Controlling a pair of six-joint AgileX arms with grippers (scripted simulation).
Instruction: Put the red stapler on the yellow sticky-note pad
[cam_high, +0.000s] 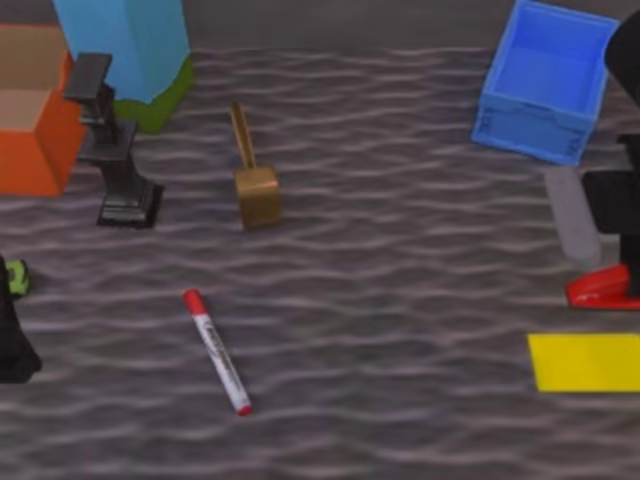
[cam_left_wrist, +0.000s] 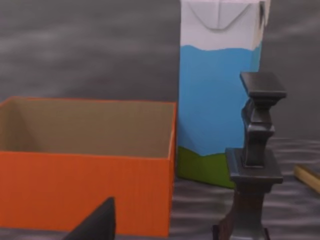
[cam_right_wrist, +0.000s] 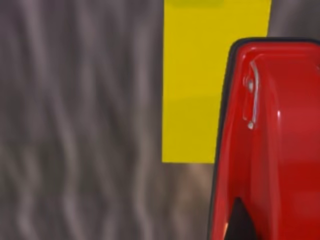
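Holding: right gripper (cam_high: 622, 280) at the counter's far right edge, clamped on the red stapler (cam_high: 597, 288)
Right gripper state: closed onto the stapler; arm body is dark, partly cut off by the top view's edge
Red stapler position: near the right edge, just above the yellow sticky-note pad (cam_high: 585, 361) in the top view, not over it; whether it is lifted off the counter cannot be told
Right wrist view: red stapler (cam_right_wrist: 272, 145) fills the near side, yellow sticky-note pad (cam_right_wrist: 210, 80) lies flat beyond it on the grey counter (cam_right_wrist: 75, 125)
Pad: flat, bare, at the right edge of the counter
Grey flat strip (cam_high: 572, 215): just above the stapler, part of the right arm
Blue crate (cam_high: 545, 80): far right corner, open top
Marker (cam_high: 216, 351): white with red cap, lying diagonal, centre-left, well apart from the stapler
Wooden mallet (cam_high: 253, 175): centre, head toward the near side
Left gripper (cam_high: 12, 320): parked at the left edge; fingers cannot tell
Left wrist view: orange box (cam_left_wrist: 87, 165), milk carton (cam_left_wrist: 220, 90), dark metal stand (cam_left_wrist: 255, 165)
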